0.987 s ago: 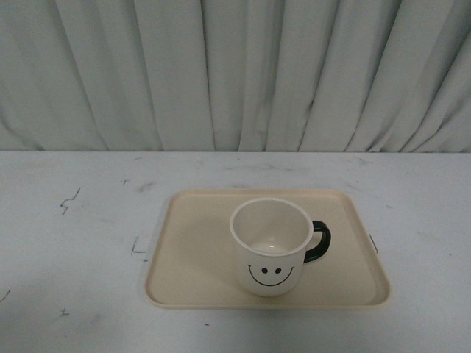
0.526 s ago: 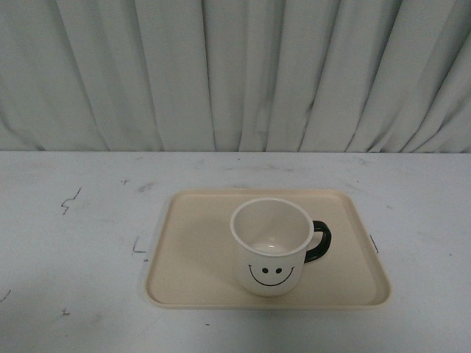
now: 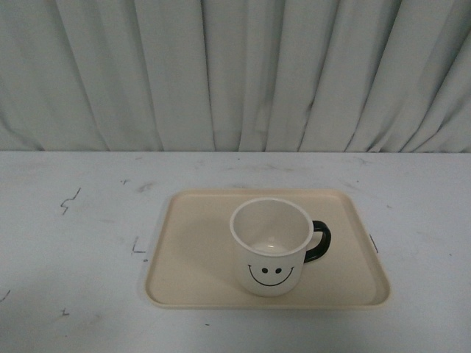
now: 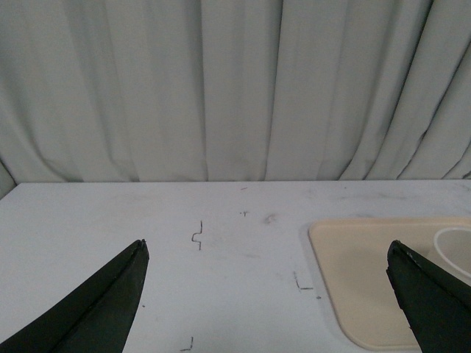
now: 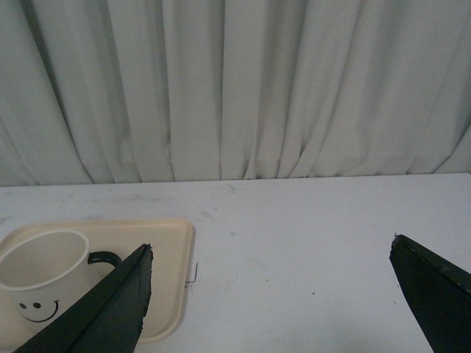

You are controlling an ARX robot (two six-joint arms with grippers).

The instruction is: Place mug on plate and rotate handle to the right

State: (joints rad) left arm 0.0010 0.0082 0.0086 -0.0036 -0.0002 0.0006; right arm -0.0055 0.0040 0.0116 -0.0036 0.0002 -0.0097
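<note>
Both pincers gape, apart from mug (image 3: 271,246) — upright on plate (image 3: 191,257).

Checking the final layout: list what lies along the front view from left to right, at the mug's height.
Bare table → left rim of the plate → mug, smiley facing the camera → handle → right rim of the plate → bare table.

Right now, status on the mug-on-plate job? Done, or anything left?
Looks done. The cream-white smiley mug stands upright on the beige rectangular plastic plate, and its black loop handle points right in the front view. Nothing is in hand: the left gripper and the right gripper are both open, empty and clear of the mug. No step appears left.
</note>
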